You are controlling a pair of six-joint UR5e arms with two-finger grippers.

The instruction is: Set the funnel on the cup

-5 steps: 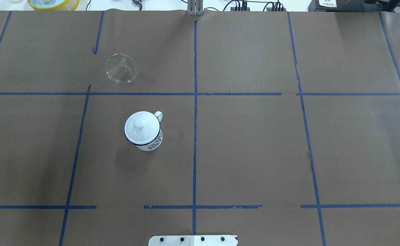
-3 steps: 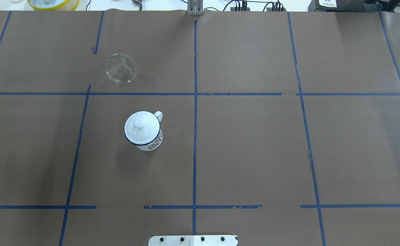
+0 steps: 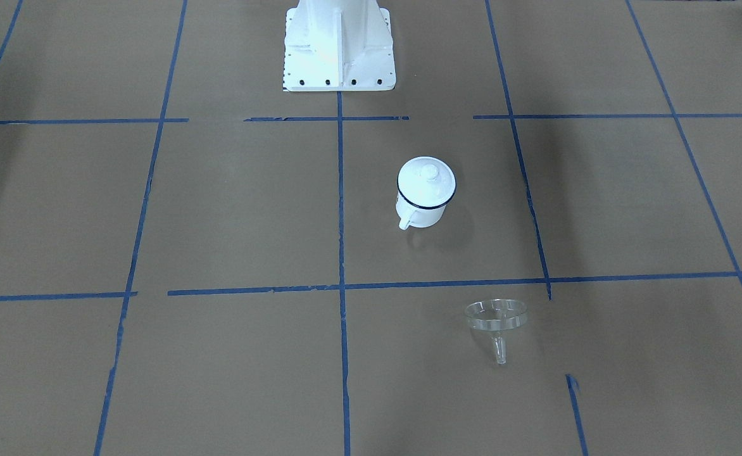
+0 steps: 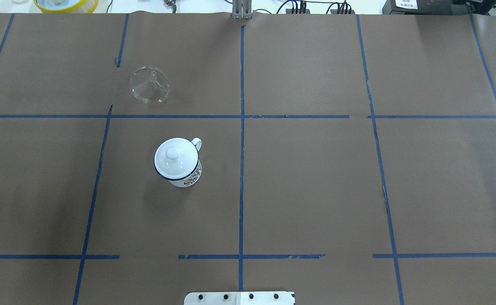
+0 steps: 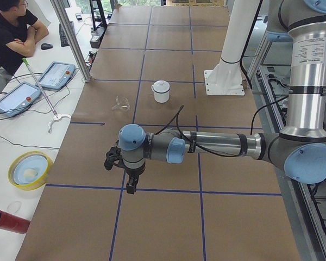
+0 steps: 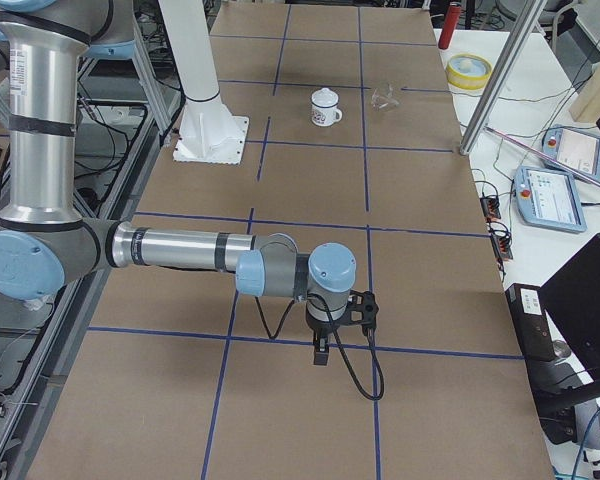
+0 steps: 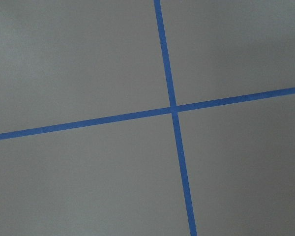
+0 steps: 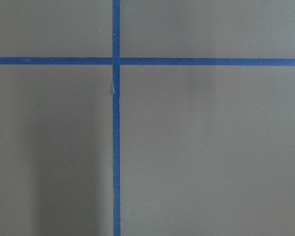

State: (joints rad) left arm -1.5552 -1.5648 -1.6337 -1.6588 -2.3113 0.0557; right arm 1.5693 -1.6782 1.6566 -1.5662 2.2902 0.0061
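Across the table from the robot, you see the funnel (image 3: 496, 316) lying tipped on the brown paper (image 3: 219, 209). Its spout aims away from the robot's base, and its wide clear mouth is turned up and toward the base. The cup (image 3: 423, 208) stands upright nearer the base, well apart from the funnel, with a line of blue tape (image 3: 440, 283) between them. A white lid (image 3: 427, 177) sits on the cup.

From overhead, both things lie in the robot's left half, so the left arm is probably your nearer one.

In the left side view, the left gripper (image 5: 129, 186) points down over the paper, well short of cup and funnel; you cannot tell how wide it stands. The right side view shows the right gripper (image 6: 321, 352) likewise, its spread unreadable.

Both wrist cameras show only paper and blue tape.
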